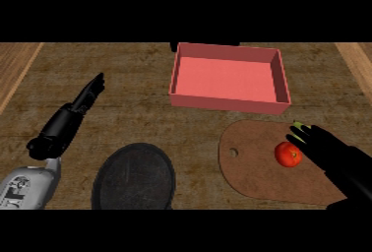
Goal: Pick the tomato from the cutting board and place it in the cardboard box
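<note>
A red tomato (288, 154) lies on the brown cutting board (254, 167) at the right. My right hand (323, 147) reaches in from the lower right, just right of the tomato and close against it, fingers extended and not closed round it. The box (230, 78), pinkish-red with an open top, stands behind the board at the upper centre with nothing inside. My left hand (85, 98) rests at the left with straight fingers pointing up, holding nothing.
A dark round plate (134, 177) lies on the counter at the lower centre, left of the cutting board. A small yellow-green thing (298, 124) peeks out behind my right hand's fingers. Lighter wooden strips edge the counter at far left and right.
</note>
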